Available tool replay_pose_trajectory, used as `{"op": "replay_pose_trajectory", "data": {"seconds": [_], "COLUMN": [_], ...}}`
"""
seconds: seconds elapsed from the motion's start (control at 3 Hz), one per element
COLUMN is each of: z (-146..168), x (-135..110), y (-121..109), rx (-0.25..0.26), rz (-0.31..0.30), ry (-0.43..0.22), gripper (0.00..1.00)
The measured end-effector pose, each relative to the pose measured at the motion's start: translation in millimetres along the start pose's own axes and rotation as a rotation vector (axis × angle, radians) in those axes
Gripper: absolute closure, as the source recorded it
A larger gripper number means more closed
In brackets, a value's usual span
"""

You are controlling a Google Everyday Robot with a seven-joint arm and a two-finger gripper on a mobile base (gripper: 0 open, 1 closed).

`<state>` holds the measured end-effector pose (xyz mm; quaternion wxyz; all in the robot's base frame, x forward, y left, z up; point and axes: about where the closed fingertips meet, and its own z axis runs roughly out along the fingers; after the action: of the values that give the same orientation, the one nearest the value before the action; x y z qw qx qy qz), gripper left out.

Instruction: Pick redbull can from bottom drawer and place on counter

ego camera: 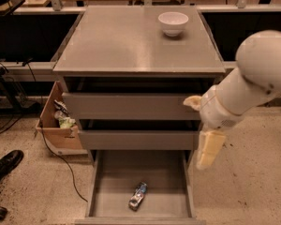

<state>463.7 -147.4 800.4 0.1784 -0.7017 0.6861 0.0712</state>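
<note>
The redbull can (137,196), slim and silver with blue patches, lies on its side in the open bottom drawer (107,172), near the middle front. The counter (126,41) is the grey top of the cabinet. My gripper (195,133) hangs at the cabinet's right front edge, level with the two upper drawers and above the right side of the bottom drawer. Its two cream fingers (209,148) stand apart and hold nothing. The white arm (257,74) reaches in from the right.
A white bowl (173,22) stands at the counter's back right. The two upper drawers (131,106) are slightly ajar. A cardboard box (58,125) with a cable sits on the floor left of the cabinet. A black shoe (4,165) is at far left.
</note>
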Motion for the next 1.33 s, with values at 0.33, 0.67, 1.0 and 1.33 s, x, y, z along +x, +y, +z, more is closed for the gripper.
{"op": "replay_pose_trajectory", "data": {"seconds": [0.33, 0.67, 1.0, 1.33], "z": [89.7, 92.6, 103.2, 156.1], "x": [-8.8, -8.2, -5.8, 15.4], "y": [6.3, 6.3, 6.4, -21.1], "rx": [-0.078, -0.078, -0.075, -0.069], "rz": [-0.085, -0.102, -0.162, -0.316], "ry": [-0.070, -0.065, -0.044, -0.002], "gripper": [0.00, 0.00, 0.00, 0.00]}}
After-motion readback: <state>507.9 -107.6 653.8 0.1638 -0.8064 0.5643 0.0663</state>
